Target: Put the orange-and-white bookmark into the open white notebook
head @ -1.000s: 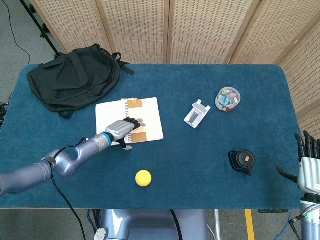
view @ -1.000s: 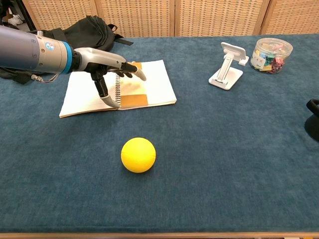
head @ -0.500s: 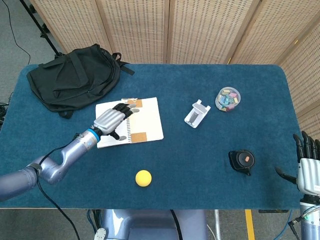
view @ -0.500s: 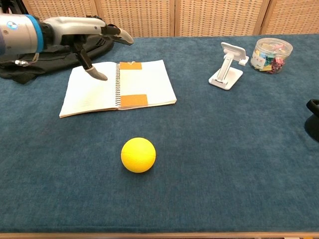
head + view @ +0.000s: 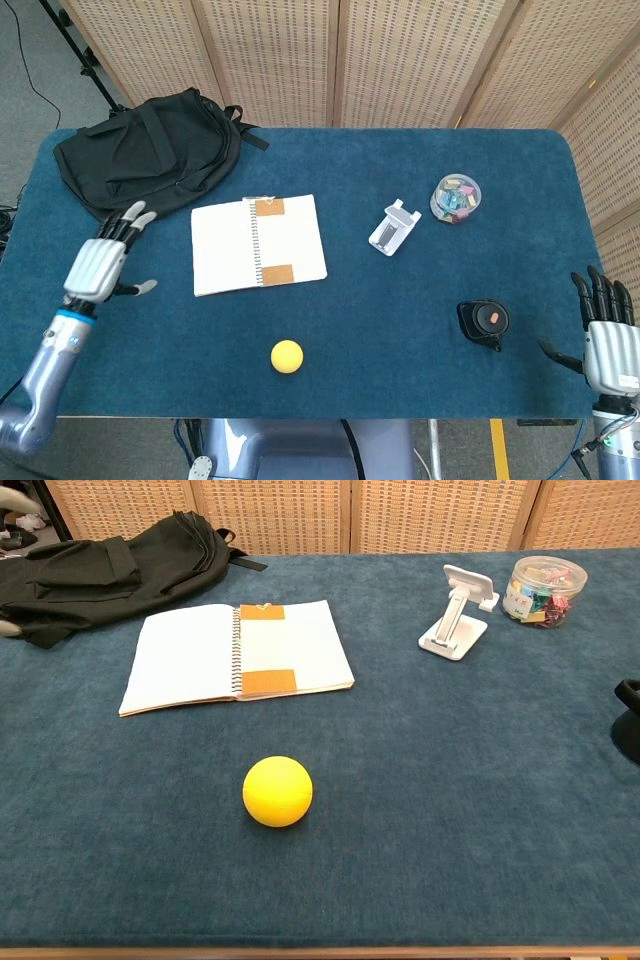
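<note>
The open white spiral notebook [image 5: 228,248] [image 5: 180,660] lies flat left of the table's middle. The orange-and-white bookmark [image 5: 272,239] [image 5: 267,646] lies along the inner edge of its right page, orange at both ends. My left hand [image 5: 100,262] hovers near the table's left edge, well left of the notebook, fingers spread and empty. My right hand [image 5: 604,335] is at the table's front right corner, fingers apart, holding nothing. In the chest view only two fingertips of the left hand [image 5: 8,628] show at the left edge.
A black backpack [image 5: 150,150] [image 5: 110,565] lies at the back left. A yellow ball [image 5: 287,356] [image 5: 277,791] sits in front of the notebook. A white phone stand [image 5: 393,229], a clear tub of clips [image 5: 455,198] and a black round device [image 5: 484,320] stand to the right.
My left hand has drawn back from over the notebook to the table's left edge, leaving the bookmark lying on the right page. The right hand has barely moved.
</note>
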`<state>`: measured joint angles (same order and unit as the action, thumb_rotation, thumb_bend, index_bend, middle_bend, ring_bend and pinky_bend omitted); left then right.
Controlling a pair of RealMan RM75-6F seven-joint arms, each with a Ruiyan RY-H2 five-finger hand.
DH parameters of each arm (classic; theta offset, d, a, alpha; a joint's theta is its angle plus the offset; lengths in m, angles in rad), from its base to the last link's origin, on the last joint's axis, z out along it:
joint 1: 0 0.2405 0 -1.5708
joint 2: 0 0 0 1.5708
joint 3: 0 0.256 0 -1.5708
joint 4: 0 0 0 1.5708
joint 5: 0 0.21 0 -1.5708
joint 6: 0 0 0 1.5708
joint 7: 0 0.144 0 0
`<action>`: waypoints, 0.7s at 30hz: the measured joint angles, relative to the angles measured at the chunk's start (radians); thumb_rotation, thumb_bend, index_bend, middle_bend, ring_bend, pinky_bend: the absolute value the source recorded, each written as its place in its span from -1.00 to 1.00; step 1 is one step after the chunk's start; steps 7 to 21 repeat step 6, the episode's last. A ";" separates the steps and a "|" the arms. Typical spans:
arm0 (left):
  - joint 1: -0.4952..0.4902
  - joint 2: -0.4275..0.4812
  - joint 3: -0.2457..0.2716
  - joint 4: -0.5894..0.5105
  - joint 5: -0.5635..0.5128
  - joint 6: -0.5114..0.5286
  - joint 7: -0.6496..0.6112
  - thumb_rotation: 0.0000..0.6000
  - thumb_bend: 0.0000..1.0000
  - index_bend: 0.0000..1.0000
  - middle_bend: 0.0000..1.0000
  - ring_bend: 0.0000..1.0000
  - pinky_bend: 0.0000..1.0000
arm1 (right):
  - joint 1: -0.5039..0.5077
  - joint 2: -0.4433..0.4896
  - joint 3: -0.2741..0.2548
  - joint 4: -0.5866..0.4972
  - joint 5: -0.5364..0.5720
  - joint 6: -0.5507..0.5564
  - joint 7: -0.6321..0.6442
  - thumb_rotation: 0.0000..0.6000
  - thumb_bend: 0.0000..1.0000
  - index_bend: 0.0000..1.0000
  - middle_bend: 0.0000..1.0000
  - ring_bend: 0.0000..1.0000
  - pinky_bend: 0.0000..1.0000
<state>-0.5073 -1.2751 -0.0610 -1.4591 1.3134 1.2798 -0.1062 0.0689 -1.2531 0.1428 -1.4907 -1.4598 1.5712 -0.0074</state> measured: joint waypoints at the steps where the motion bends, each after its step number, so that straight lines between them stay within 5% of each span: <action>1: 0.026 0.000 0.007 -0.002 -0.001 0.026 0.006 1.00 -1.00 -1.00 -1.00 -1.00 -1.00 | 0.000 0.001 -0.001 -0.001 -0.003 0.001 0.002 1.00 -1.00 -1.00 -1.00 -1.00 -1.00; 6: 0.144 0.001 0.036 -0.016 -0.011 0.140 0.043 1.00 -1.00 -1.00 -1.00 -1.00 -1.00 | -0.003 0.009 -0.010 -0.007 -0.026 0.009 0.021 1.00 -1.00 -1.00 -1.00 -1.00 -1.00; 21: 0.144 0.001 0.036 -0.016 -0.011 0.140 0.043 1.00 -1.00 -1.00 -1.00 -1.00 -1.00 | -0.003 0.009 -0.010 -0.007 -0.026 0.009 0.021 1.00 -1.00 -1.00 -1.00 -1.00 -1.00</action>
